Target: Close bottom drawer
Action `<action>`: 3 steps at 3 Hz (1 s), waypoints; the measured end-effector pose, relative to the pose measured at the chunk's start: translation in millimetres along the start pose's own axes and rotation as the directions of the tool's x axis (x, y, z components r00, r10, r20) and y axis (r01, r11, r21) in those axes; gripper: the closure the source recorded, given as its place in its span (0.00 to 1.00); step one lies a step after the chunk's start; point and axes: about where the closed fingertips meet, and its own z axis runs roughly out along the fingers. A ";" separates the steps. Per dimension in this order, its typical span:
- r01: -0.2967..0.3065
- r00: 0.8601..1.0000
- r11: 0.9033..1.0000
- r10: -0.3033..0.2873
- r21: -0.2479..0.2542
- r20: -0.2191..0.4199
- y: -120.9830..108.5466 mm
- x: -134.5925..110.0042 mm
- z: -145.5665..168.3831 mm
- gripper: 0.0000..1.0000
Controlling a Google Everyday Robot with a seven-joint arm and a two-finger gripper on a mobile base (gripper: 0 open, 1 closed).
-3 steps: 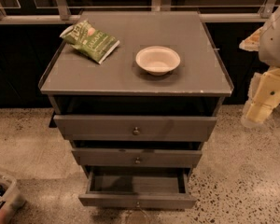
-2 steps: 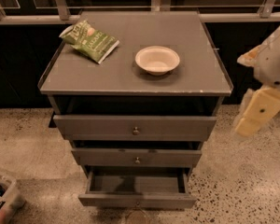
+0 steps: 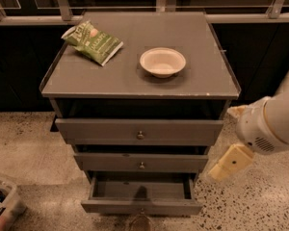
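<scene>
At the foot of the cabinet (image 3: 216, 129), the bottom drawer (image 3: 142, 207) stands pulled out. It looks rigid and light-running, so a flat push on its front's middle should serve. Right of the cabinet, apart from it, hangs the gripper (image 3: 229, 161), spread wide open.

The grey flat-fronted bottom drawer (image 3: 111, 207) with its small round metal knob (image 3: 141, 211) matches the plain matt grey of the two drawers above it and of the cabinet top (image 3: 86, 76). On that top lie a green crinkled snack bag (image 3: 93, 42) with pale lettering and a cream round bowl (image 3: 162, 61). The pale yellow two-finger gripper (image 3: 222, 167) hangs to the right of the cabinet, beside the lower drawers and below a white rounded arm casing (image 3: 272, 124), over a beige stone floor (image 3: 29, 143) speckled with dark and light flecks.
</scene>
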 end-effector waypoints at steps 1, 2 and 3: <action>-0.059 0.998 0.997 0.061 -0.043 0.026 4.1 14.3 51.3 0.00; -0.056 0.998 0.998 0.057 -0.035 0.027 3.0 13.6 49.4 0.19; -0.056 0.998 0.998 0.057 -0.035 0.027 3.0 13.6 49.4 0.42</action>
